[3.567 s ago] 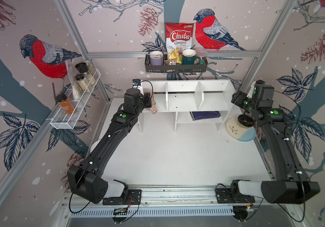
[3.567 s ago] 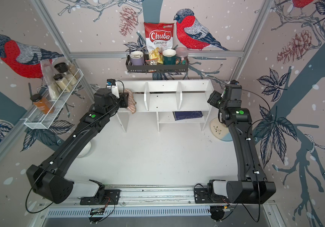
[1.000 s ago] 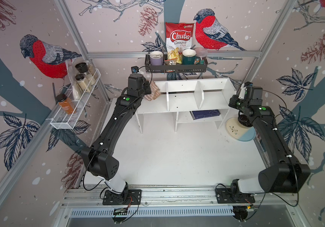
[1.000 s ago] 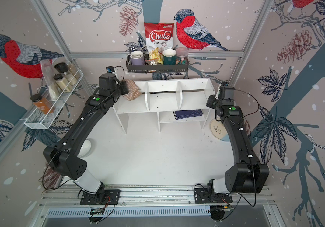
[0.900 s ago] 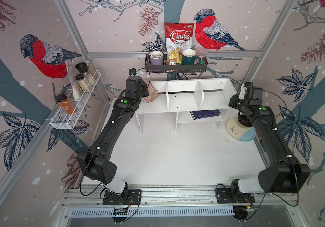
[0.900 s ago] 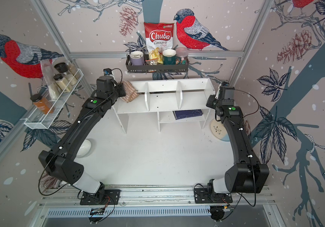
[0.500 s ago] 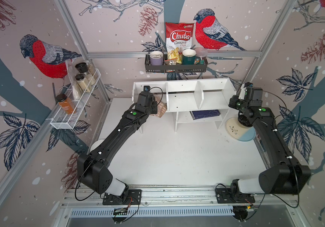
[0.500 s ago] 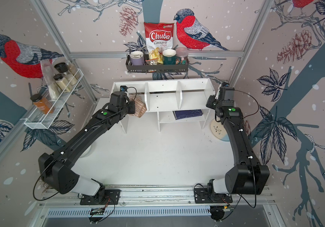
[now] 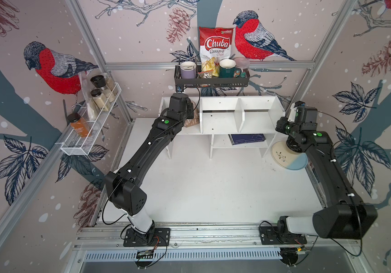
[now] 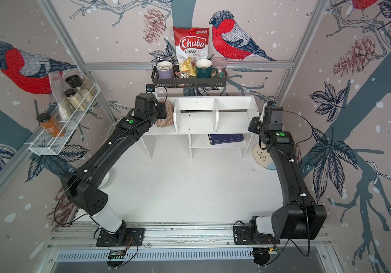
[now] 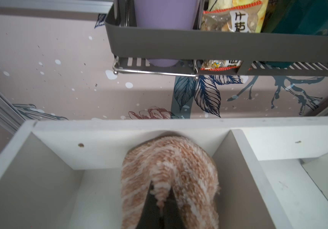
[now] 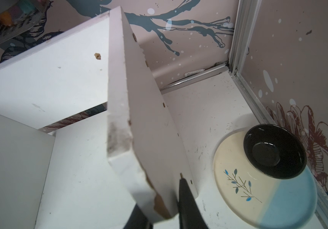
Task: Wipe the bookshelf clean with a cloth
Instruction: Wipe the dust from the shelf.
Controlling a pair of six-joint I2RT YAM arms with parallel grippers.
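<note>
In the left box of the bookshelf [image 9: 220, 123], the left tool [image 11: 160, 206] pinches the cloth [image 11: 171, 164] by the back wall [image 11: 107, 146] and should rub slowly into corners, while the right tool [image 12: 164, 206] squeezes the right end board [image 12: 143, 111] to steady it.

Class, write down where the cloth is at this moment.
In both top views the cloth sits in the left-end upper compartment of the bookshelf, clamped in the left gripper, beside the divider, below the black wall rack.
</note>
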